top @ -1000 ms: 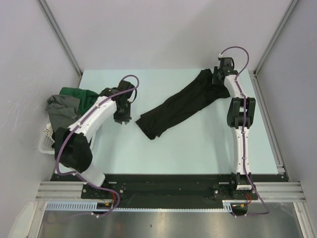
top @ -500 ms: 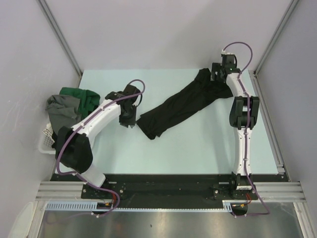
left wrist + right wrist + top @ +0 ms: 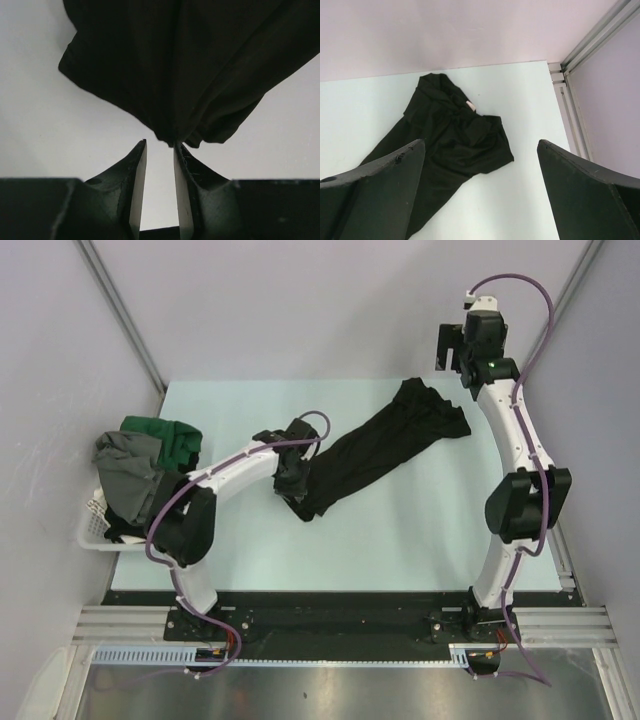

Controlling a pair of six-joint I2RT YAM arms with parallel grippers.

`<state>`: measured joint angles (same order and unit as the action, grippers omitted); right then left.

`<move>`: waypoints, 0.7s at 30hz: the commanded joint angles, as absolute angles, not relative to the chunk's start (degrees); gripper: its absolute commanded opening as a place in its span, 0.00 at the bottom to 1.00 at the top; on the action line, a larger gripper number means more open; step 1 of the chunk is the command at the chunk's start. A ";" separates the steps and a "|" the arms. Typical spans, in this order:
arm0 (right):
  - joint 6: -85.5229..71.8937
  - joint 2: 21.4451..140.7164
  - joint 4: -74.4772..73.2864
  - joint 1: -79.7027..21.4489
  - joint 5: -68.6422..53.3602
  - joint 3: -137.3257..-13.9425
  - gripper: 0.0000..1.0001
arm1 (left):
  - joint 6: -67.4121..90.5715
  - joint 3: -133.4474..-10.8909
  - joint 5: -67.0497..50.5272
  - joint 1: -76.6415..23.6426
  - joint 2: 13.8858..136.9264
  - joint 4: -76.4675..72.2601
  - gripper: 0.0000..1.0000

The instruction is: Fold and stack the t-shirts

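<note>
A black t-shirt (image 3: 380,445) lies stretched out in a crumpled diagonal band on the pale table, from the middle toward the back right. My left gripper (image 3: 292,483) is low at its near left end. In the left wrist view the left gripper (image 3: 160,144) is open by a narrow gap with only table between the pads, and the edge of the black t-shirt (image 3: 175,65) just meets the fingertips. My right gripper (image 3: 455,345) is raised over the back right corner. In its own view the right gripper (image 3: 480,145) is wide open and empty, high above the black t-shirt (image 3: 455,135).
A white slatted basket (image 3: 92,522) hangs off the table's left edge, piled with a dark green shirt (image 3: 160,435), a grey shirt (image 3: 125,465) and black cloth. Walls and metal rails (image 3: 540,450) close in the back and right sides.
The right gripper opened, let go of the shirt's far end and rose toward the back. The left gripper moved right to the shirt's near left end. The shirt's far end stayed as it lay.
</note>
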<state>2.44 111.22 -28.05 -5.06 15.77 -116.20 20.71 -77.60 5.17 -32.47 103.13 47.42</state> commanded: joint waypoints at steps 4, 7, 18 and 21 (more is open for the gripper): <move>1.58 105.12 -34.10 -4.83 17.58 -110.83 1.00 | 16.97 -82.09 2.64 -32.78 107.22 44.03 0.38; 1.76 104.50 -35.24 -4.83 18.02 -110.92 1.00 | 15.82 -81.48 0.54 -32.87 107.67 43.33 0.40; 1.40 104.41 -36.74 -4.83 16.53 -112.85 1.00 | 14.94 -78.13 -3.96 -33.31 108.81 40.61 0.49; 1.93 104.41 -37.09 -4.92 16.87 -113.38 1.00 | 15.29 -78.22 -4.57 -33.40 110.12 40.96 0.49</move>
<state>1.56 107.13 -36.56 -4.91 16.62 -110.67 15.97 -78.41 -2.39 -32.91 108.79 42.13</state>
